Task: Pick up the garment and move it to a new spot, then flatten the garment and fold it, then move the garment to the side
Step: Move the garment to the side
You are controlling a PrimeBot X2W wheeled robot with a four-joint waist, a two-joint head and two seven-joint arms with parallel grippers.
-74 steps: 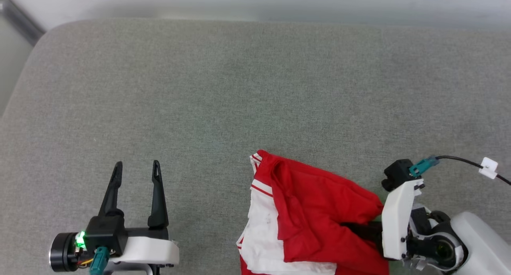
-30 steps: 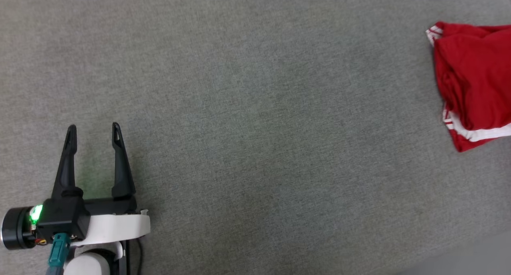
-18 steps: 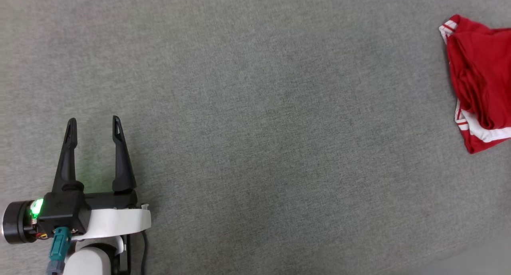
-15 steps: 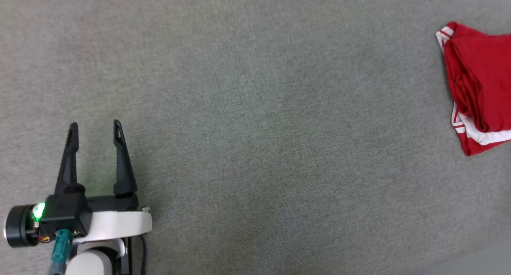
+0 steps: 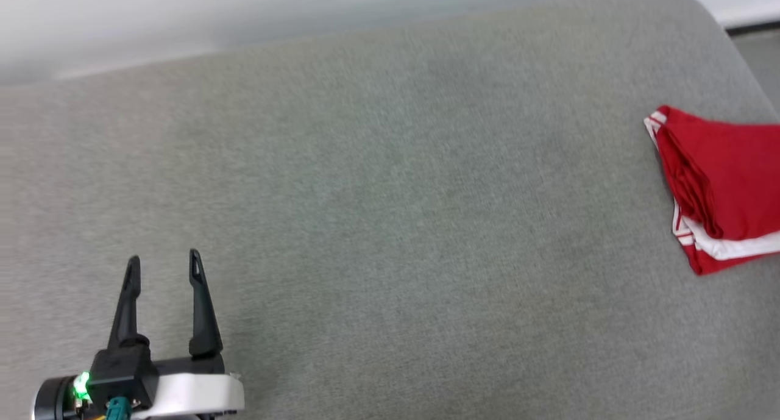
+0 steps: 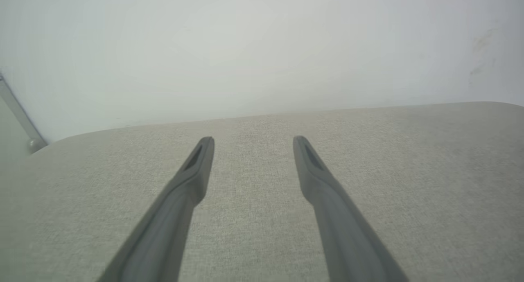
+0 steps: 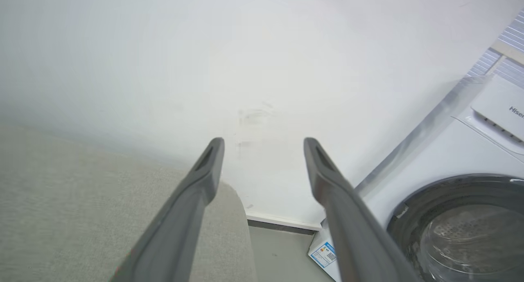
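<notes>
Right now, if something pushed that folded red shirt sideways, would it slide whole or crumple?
Probably floppy: the red shirt lies in soft stacked folds, so a push would likely bunch them. The grey cushion looks woven and rough, so it should drag, not glide.

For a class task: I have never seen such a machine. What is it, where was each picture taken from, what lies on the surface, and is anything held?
It is a wheeled robot with two arms, each ending in a dark two-fingered gripper. One picture comes from a camera on its head, looking down at a grey fabric-covered surface. The left gripper shows at its lower left, open and empty. A folded bright red shirt with white striped trim lies at its right edge, untouched. The other two come from wrist cameras, looking along the fingers: the left over grey fabric, the right gripper, also open and empty, pointing towards a white wall, with a white washing machine off to the right.
</notes>
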